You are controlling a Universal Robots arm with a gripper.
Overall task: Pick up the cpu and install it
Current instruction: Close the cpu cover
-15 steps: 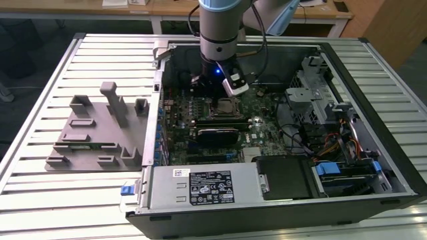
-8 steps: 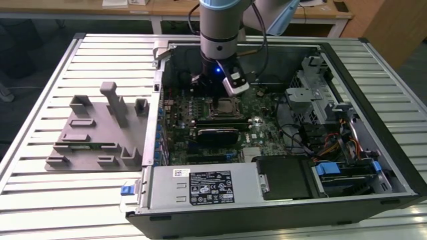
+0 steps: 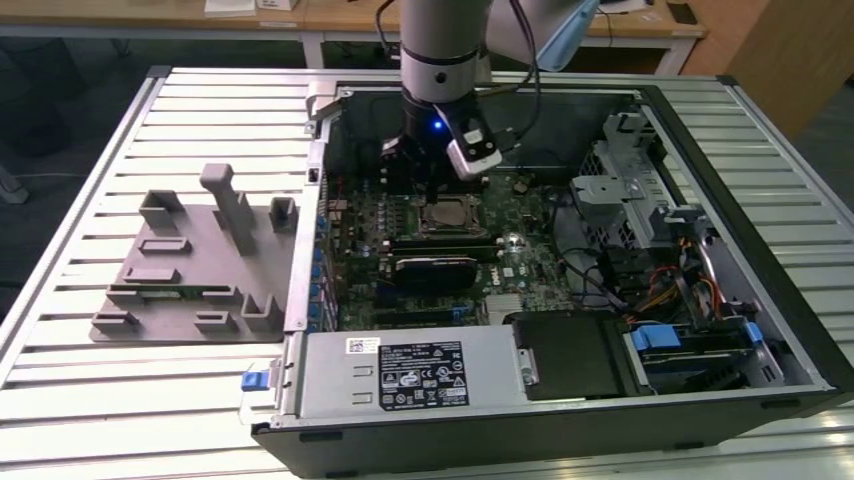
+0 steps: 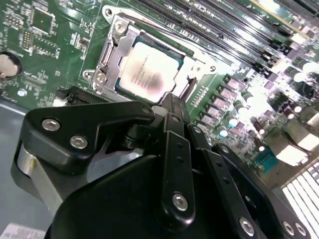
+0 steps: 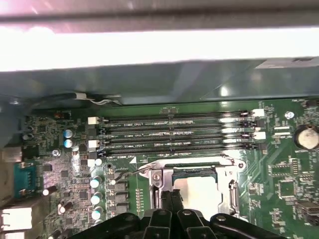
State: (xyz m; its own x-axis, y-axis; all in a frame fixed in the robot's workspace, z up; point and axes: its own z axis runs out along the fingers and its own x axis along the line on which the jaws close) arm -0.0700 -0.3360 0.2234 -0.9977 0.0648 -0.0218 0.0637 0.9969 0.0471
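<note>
The cpu [image 4: 144, 74] lies seated in the motherboard socket [image 4: 107, 55]. The gripper [image 4: 172, 101] hangs at the cpu's edge, its fingers pressed together and holding nothing.

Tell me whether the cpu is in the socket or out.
In. In the second wrist view the cpu lies flat inside the socket's metal frame.

One arm [image 3: 441, 40] carries one hand [image 4: 172, 100]. One open case [image 3: 534, 440] and one grey fixture [image 3: 187, 270] sit on one slatted surface [image 3: 107, 400]. The case holds one motherboard [image 3: 527, 240] and one power supply [image 3: 400, 375]. On the motherboard there is one cpu [image 4: 144, 74], set in one socket frame [image 4: 112, 55]. The first wrist view shows four memory slots [image 5: 174, 141] side by side. There is one coin battery [image 5: 305, 137]. The small capacitors are too many and too blurred to count.
</note>
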